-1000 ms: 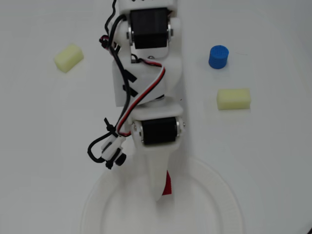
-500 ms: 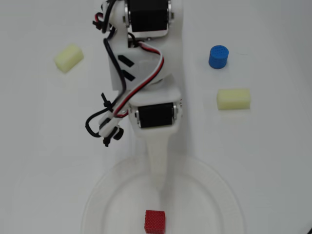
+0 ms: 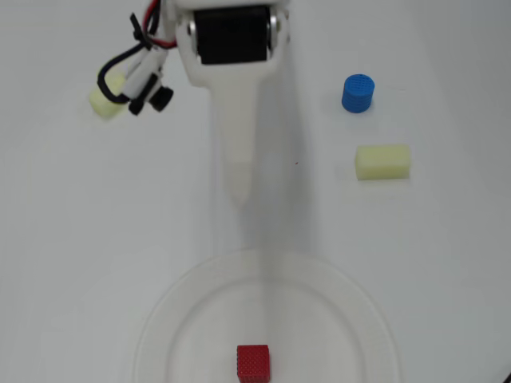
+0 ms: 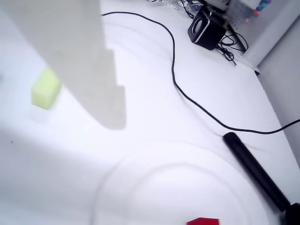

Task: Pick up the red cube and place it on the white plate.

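Cube (image 3: 253,361): red, finely textured, lying flat inside the plate (image 3: 367,319), near its middle in the overhead view; well apart from the hand and untouched. In the wrist view only its top corner (image 4: 203,221) shows at the bottom edge.

Plate: white, round, faintly ridged rim (image 4: 140,157), below the hand's tip in the overhead view, clear of it.

Hand (image 3: 240,187): empty, holding nothing. Only one pale finger shows in either view, so whether the jaws stand apart or together cannot be told. Tip hangs over bare worktop (image 3: 447,255) between the arm base and the plate.

Other items: blue cylinder (image 3: 358,92) and a yellow block (image 3: 382,161) to the right of the hand in the overhead view; a second yellow block (image 3: 102,102) to the left, partly behind the wrist cabling. Wrist view adds a black cable (image 4: 187,93), a small speaker (image 4: 205,29) and a dark rod (image 4: 255,171) beyond the plate.

Step in hand, judged: placement looks done; the cube sits on the plate. Next move calls only for parking the arm clear, without brushing the blocks.
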Controlling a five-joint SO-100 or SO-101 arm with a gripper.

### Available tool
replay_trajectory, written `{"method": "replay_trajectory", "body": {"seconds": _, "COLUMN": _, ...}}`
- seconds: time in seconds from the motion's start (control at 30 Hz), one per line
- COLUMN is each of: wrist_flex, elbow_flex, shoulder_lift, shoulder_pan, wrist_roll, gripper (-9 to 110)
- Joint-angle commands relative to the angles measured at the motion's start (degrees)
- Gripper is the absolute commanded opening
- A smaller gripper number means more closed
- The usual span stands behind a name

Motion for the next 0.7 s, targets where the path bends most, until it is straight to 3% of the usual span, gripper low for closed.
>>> {"method": "replay_trajectory", "body": {"seconds": 0.0, "wrist_flex": 0.62, "elbow_flex": 15.64, "shoulder_lift": 14.59, "shoulder_pan": -1.05, "wrist_roll": 0.35, "gripper": 33}}
{"method": "replay_trajectory", "body": {"seconds": 0.33, "wrist_flex": -3.96, "elbow_flex": 46.41, "shoulder_lift": 42.54, "shoulder_pan": 1.85, "wrist_roll": -2.64, "gripper": 32}}
{"method": "replay_trajectory", "body": {"seconds": 0.67, "wrist_flex": -27.95, "elbow_flex": 93.52, "shoulder_lift": 77.43, "shoulder_pan": 2.64, "wrist_roll": -6.33, "gripper": 29}}
